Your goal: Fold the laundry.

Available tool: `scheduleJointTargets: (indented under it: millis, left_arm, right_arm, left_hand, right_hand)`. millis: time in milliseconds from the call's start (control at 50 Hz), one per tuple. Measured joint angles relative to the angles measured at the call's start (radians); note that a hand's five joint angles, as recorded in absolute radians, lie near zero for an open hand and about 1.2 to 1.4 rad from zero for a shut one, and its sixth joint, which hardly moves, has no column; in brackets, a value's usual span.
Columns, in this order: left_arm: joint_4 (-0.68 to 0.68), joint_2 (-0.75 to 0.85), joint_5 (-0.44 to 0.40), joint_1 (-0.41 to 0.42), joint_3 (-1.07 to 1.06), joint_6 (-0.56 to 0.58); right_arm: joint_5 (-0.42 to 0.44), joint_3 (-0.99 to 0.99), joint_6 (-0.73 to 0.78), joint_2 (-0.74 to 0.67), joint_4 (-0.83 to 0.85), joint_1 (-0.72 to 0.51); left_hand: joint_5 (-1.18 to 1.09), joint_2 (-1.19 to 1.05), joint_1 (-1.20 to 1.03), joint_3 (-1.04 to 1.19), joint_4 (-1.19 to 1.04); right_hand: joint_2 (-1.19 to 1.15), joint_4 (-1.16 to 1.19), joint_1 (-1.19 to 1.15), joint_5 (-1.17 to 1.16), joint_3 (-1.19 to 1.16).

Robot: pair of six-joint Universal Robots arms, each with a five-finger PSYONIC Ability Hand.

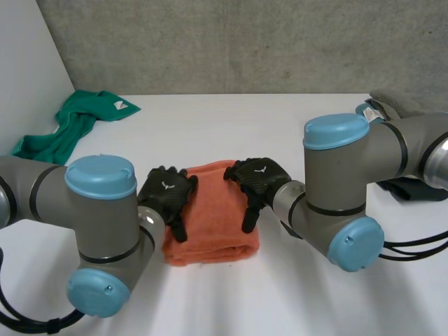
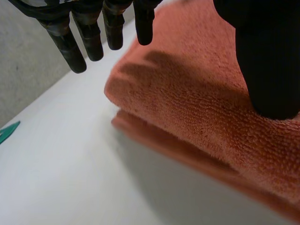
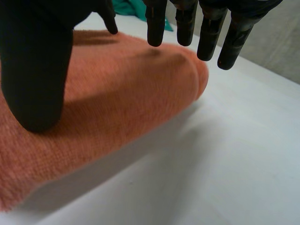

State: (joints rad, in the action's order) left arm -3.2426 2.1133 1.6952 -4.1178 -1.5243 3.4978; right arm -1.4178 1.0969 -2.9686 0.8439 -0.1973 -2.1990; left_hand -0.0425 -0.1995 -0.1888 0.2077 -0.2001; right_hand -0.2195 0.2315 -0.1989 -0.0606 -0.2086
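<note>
Lying folded at the middle of the white surface (image 1: 280,126), between the two arms, is the orange towel (image 1: 210,231), a thick stacked rectangle with its layered edge on the near side.

The left hand (image 1: 166,192) rests on the towel's left edge, toward the far-left corner. In the left wrist view its fingers (image 2: 70,47) are straight and spread, tips just above the rounded fold of the towel (image 2: 197,93) and partly over bare surface (image 2: 56,178). Its thumb (image 2: 267,61) is planted flat on top of the cloth. Nothing is pinched or curled around, so the hand is slack and gripping nothing. A lower layer of towel sticks out a bit under the top fold there.

The right hand (image 1: 257,178) is on the far-right part of the towel, with one finger reaching down along the right edge. In the right wrist view its fingers (image 3: 208,33) are straight, tips just above the towel's rounded end, and its thumb (image 3: 37,70) presses down on the top face of the towel (image 3: 122,93). There is no grip here either.

The hands are near each other but apart, with a strip of towel showing between them.

A green cloth (image 1: 70,126) lies crumpled at the far left of the surface, well apart from the towel. A dark garment (image 1: 409,189) sits at the far right, partly hidden behind the right arm (image 1: 364,182). The left arm (image 1: 98,224) comes in near left.
</note>
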Motion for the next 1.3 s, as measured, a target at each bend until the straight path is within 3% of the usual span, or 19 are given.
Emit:
scheduleJointTargets:
  millis: [120, 380, 560, 700, 920, 1160, 1300]
  left_arm:
    - [0.035, -0.005, 0.012, -0.011, -0.026, 0.057]
    - [0.042, -0.011, 0.011, -0.014, -0.034, 0.063]
    - [0.039, -0.073, 0.008, -0.013, -0.034, 0.051]
    - [0.037, -0.215, 0.004, -0.026, -0.050, -0.019]
    - [0.036, -0.329, -0.006, -0.123, -0.136, -0.216]
    - [0.013, -0.325, -0.050, -0.181, -0.228, -0.264]
    - [-0.015, -0.328, -0.058, -0.180, -0.248, -0.260]
  right_arm:
    - [0.025, -0.058, 0.065, -0.054, -0.057, -0.015]
    - [0.011, -0.091, 0.123, -0.117, -0.080, -0.041]
    - [-0.007, -0.063, 0.109, -0.013, -0.072, -0.035]
    - [-0.013, 0.041, 0.088, 0.120, -0.039, -0.036]
    - [-0.021, 0.290, 0.021, 0.210, 0.118, -0.096]
    - [-0.147, 0.320, 0.029, 0.105, 0.243, -0.187]
    - [-0.167, 0.269, 0.053, 0.031, 0.257, -0.192]
  left_hand:
    - [0.000, 0.000, 0.000, 0.000, 0.000]
    - [0.000, 0.000, 0.000, 0.000, 0.000]
    - [0.000, 0.000, 0.000, 0.000, 0.000]
    - [0.000, 0.000, 0.000, 0.000, 0.000]
    - [0.000, 0.000, 0.000, 0.000, 0.000]
    - [0.000, 0.000, 0.000, 0.000, 0.000]
    - [0.000, 0.000, 0.000, 0.000, 0.000]
  right_hand:
    - [0.000, 0.000, 0.000, 0.000, 0.000]
    - [0.000, 0.000, 0.023, 0.000, 0.008]
    - [0.000, 0.000, 0.026, 0.000, 0.009]
    - [0.000, 0.000, 0.026, 0.000, 0.009]
    - [0.000, 0.000, 0.026, 0.000, 0.009]
    - [0.000, 0.000, 0.026, 0.000, 0.009]
    - [-0.001, 0.000, 0.022, 0.000, 0.005]
